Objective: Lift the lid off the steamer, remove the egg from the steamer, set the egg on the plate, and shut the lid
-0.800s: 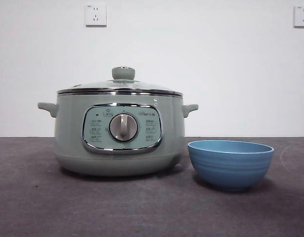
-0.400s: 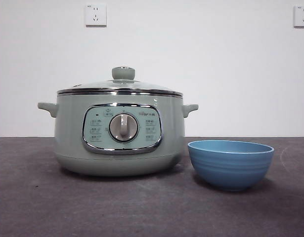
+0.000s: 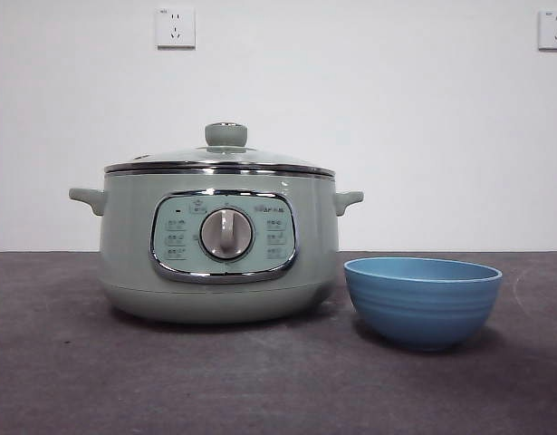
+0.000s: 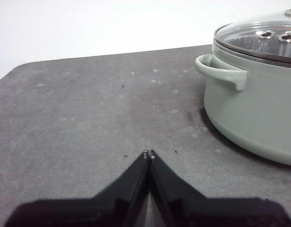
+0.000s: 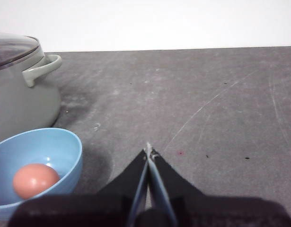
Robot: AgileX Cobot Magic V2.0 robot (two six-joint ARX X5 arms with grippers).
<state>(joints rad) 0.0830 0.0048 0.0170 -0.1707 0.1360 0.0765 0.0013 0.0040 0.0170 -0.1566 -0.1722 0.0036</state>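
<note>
Nothing has shifted over the last second: domed glass lid (image 3: 219, 156) seated on sage-green round steamer (image 3: 219, 245) mid-frame, brown egg (image 5: 35, 180) in blue ridged plate (image 3: 423, 302) lower right, left end effector (image 4: 148, 153) and right end effector (image 5: 148, 150) both closed, empty, apart on the bench (image 3: 260, 381); task apparently complete.

Bare test bench: dark grey table (image 3: 260, 381), blank white wall (image 3: 369, 109), two sockets (image 3: 175, 27)
</note>
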